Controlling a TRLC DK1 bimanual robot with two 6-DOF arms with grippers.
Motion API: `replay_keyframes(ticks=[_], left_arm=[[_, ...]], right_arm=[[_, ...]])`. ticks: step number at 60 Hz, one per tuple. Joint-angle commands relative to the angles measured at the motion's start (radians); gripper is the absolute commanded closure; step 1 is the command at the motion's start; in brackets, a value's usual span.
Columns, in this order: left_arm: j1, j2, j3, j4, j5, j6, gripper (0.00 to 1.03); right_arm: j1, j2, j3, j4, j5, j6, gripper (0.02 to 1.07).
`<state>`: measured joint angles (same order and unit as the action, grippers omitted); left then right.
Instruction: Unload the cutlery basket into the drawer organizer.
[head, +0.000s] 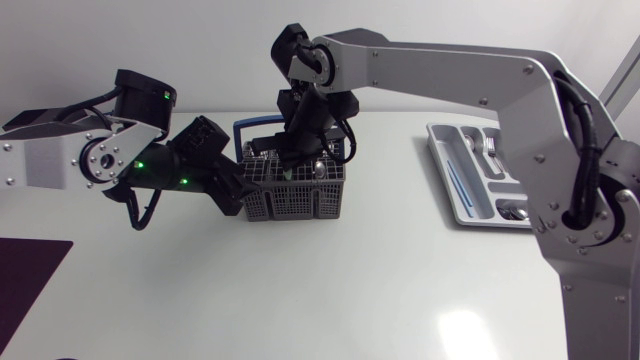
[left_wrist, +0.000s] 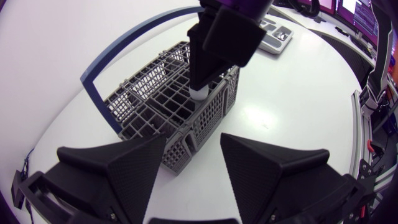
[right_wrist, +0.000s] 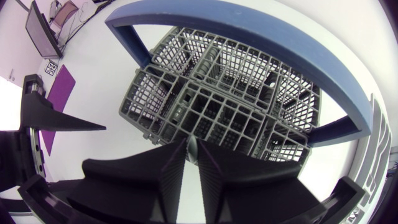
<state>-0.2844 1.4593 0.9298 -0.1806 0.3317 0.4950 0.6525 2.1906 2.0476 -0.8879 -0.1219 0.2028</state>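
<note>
From above, the cutlery basket stands near the far edge of the table, about midway along it. The drawer organizer lies by the right edge, well apart, so each piece must be lifted out and carried across. The right gripper reaches down at a slant into the basket, just clear of its blue handle. The left gripper is held at about the height of the basket's top, at its left side, probably to steady it against the pull. In the left wrist view, that gripper's fingers stand wide apart on either side of the basket's near corner, holding nothing; whether they touch the mesh I cannot tell. A pale cutlery piece shows at the other gripper's tip. In the right wrist view, the fingers are all but closed, pinching that slim piece above the basket's cells.
</note>
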Motion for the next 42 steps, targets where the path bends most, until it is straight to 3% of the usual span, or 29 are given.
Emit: replay_keyframes(ticks=[1,42], left_arm=[[-0.009,-0.005,-0.019,0.016,-0.003,0.014,0.41],[-0.012,-0.005,-0.025,0.015,-0.003,0.014,0.41]], right_arm=[[-0.01,0.018,-0.017,0.007,0.005,0.026,0.9],[-0.016,0.003,-0.061,0.037,-0.03,0.018,1.01]])
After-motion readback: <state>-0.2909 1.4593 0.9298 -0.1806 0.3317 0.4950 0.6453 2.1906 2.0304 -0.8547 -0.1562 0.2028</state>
